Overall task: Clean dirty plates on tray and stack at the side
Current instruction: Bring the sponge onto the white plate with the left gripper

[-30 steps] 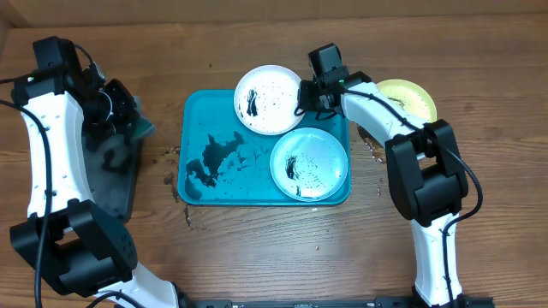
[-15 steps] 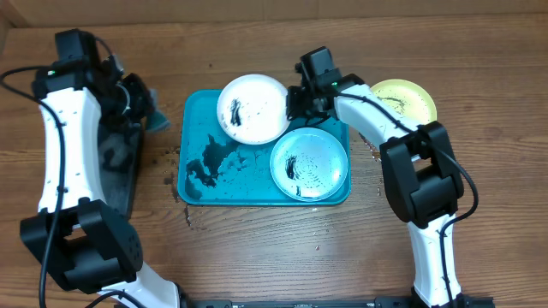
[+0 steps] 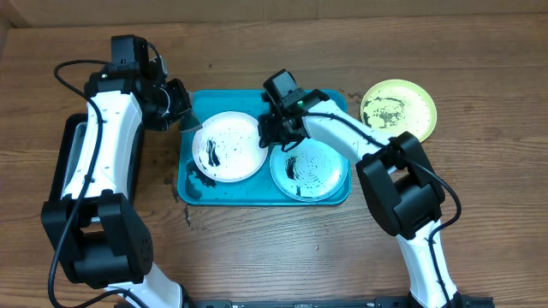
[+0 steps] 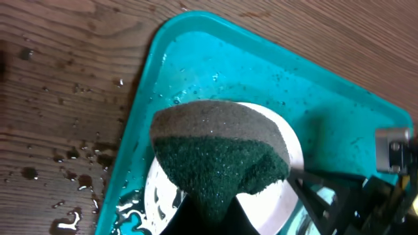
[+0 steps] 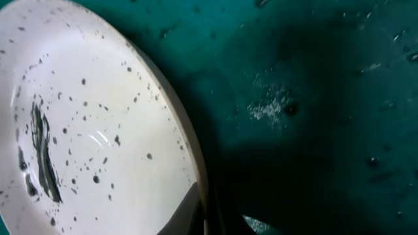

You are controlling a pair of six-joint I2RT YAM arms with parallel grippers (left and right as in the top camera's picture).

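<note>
The wooden table [image 3: 488, 214] is wet near the turquoise tray [image 3: 257, 192], so take the tray as your marker for everything else. A smaller black tray [image 3: 64, 167] lies well off its left end, mostly under the left arm.

Three plates are in play. The white plate [image 3: 224, 147] sits on the tray's left half, flecked with black specks and one long smear. The aqua plate [image 3: 310, 169] lies on the tray's right half, just beside the white one, also smeared. The yellow-green plate [image 3: 398, 109] is off the tray, beyond its far right corner, and it looks dirty too.

These plates look stiff and light, and with water on the tray they will likely be slippery. The raised rim is the only sensible hold. Pinch it squarely, because a shallow grip on a wet edge may slide off once scrubbing pushes sideways.

The sponge [image 4: 219, 153], grey on top and dark green underneath, is soft and will squash under pressure. It hangs over the tray's far left corner, above the white plate's edge.

Your left gripper [image 3: 183, 114] is clamped on that sponge. Your right gripper [image 3: 272, 130], near the tray's middle, is closed on the white plate's right rim.
</note>
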